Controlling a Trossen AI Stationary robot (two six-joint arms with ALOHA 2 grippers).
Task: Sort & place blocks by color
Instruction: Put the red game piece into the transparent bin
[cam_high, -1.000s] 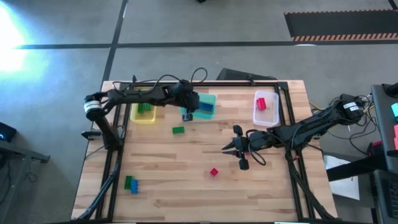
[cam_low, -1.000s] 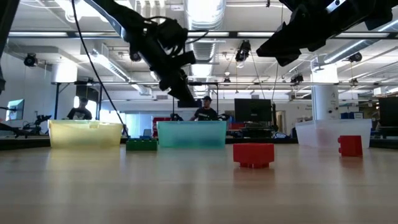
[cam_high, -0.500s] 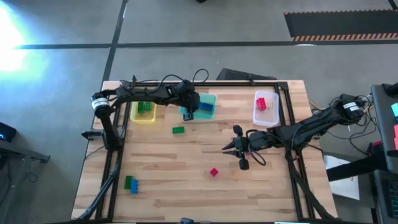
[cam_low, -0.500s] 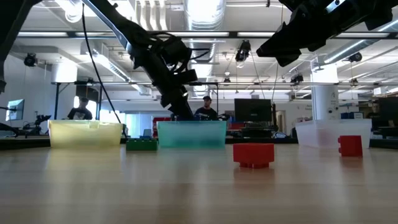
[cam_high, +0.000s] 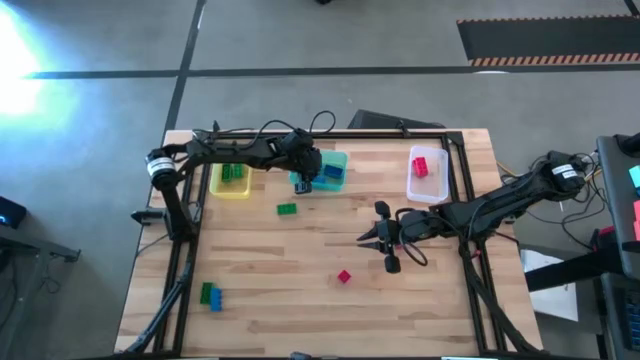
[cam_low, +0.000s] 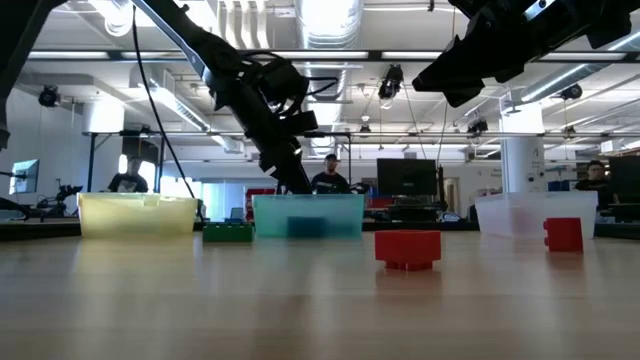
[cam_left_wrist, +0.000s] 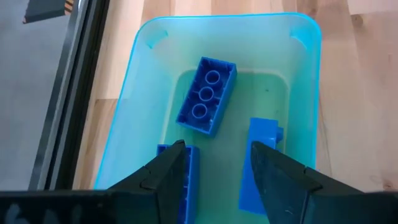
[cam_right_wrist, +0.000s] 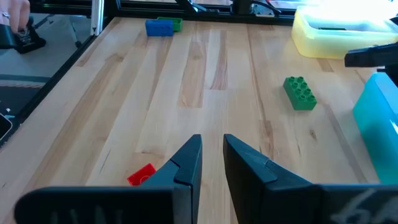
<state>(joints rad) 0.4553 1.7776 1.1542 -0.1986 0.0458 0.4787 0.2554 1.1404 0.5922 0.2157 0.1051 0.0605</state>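
My left gripper (cam_left_wrist: 217, 177) hangs open over the teal bin (cam_high: 328, 170), fingers pointing down into it and touching nothing. Three blue blocks lie in that bin: one flat (cam_left_wrist: 206, 104), one on its side (cam_left_wrist: 261, 165), one partly hidden by a finger (cam_left_wrist: 188, 180). A green block (cam_high: 287, 209) and a red block (cam_high: 344, 276) lie on the table. A green and a blue block (cam_high: 210, 295) sit together near the near-left corner. My right gripper (cam_high: 372, 238) hovers above mid-table, open by a narrow gap (cam_right_wrist: 212, 155).
The yellow bin (cam_high: 230, 180) at the far left holds two green blocks. The clear bin (cam_high: 428, 185) at the far right holds a red block (cam_high: 421, 165). Black frame rails run along the table's left and right edges. Bare wood lies between the loose blocks.
My left gripper has come down toward the teal bin, its fingers now at the rim. In the low view a dark blue shape now shows inside the teal bin where there was none a second ago. The right arm has kept still.
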